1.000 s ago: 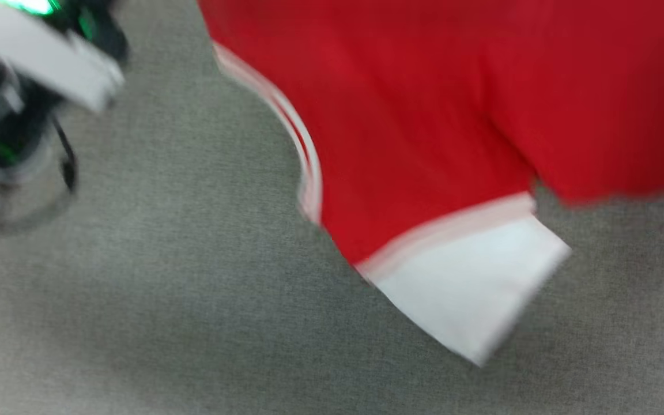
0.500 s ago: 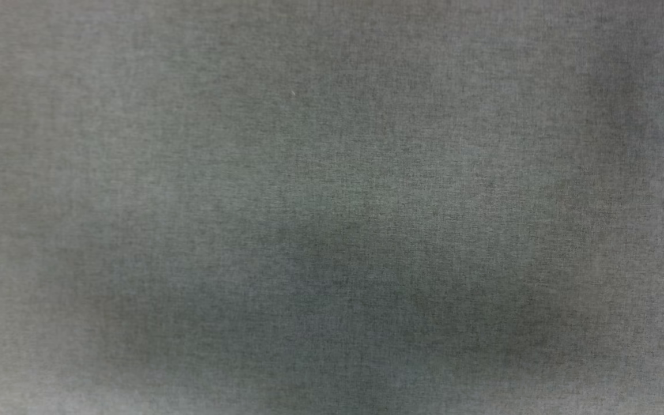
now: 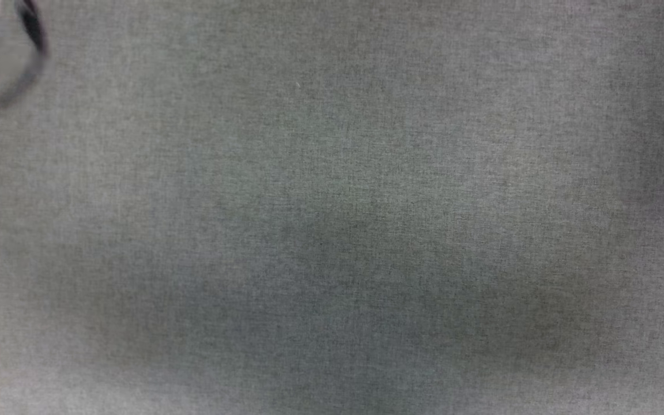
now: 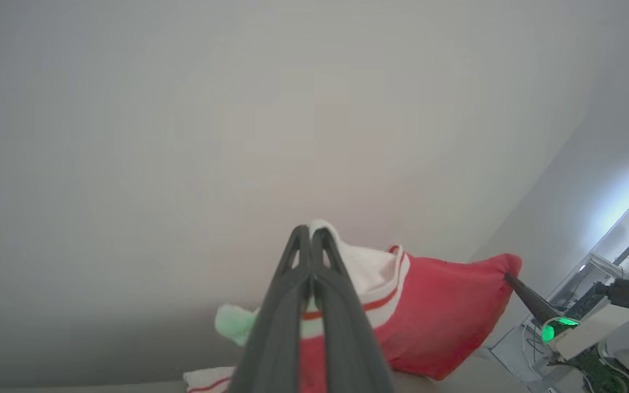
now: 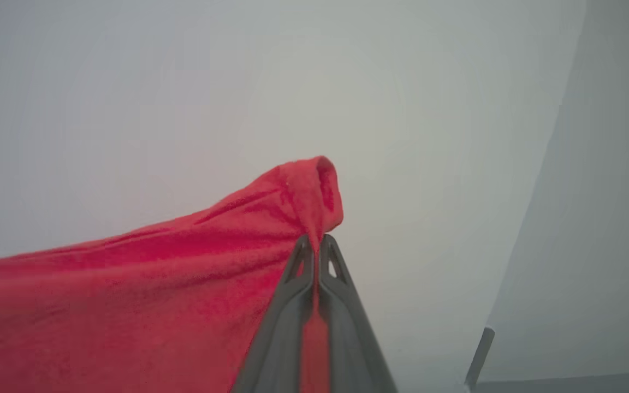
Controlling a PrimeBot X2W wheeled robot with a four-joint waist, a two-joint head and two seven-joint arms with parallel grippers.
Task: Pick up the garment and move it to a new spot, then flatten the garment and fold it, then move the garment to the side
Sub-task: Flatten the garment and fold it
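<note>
Both pairs of jaws are closed on the garment [image 4: 445, 322], which hangs in the air between them, not on the grey tabletop [image 3: 332, 207] that the head camera looks down on. The left jaws are pinched shut on the white sleeve [image 4: 369, 267] near its red-striped trim [image 4: 383, 303], with cloth bulging past their tips and to either side of the dark fingers [image 4: 287, 305]. The right jaws clamp a small red fold [image 5: 317, 191] that pokes up just beyond their tips, and the red body [image 5: 129, 284] falls away to one side of them. As held, the long axis runs straight from one pair of jaws across to the other, sleeve end at the left jaws and a red corner at the right jaws (whether collar or hem is uppermost cannot be told). The likeliest trouble is the right-hand pinch: it holds only a thin edge of cloth, so a sharp pull apart or a quick swing could drag the fold out and let that end drop in a heap. The grips also look mismatched, a sleeve against a body corner, so the shirt may land skewed or twisted and need more flattening.
</note>
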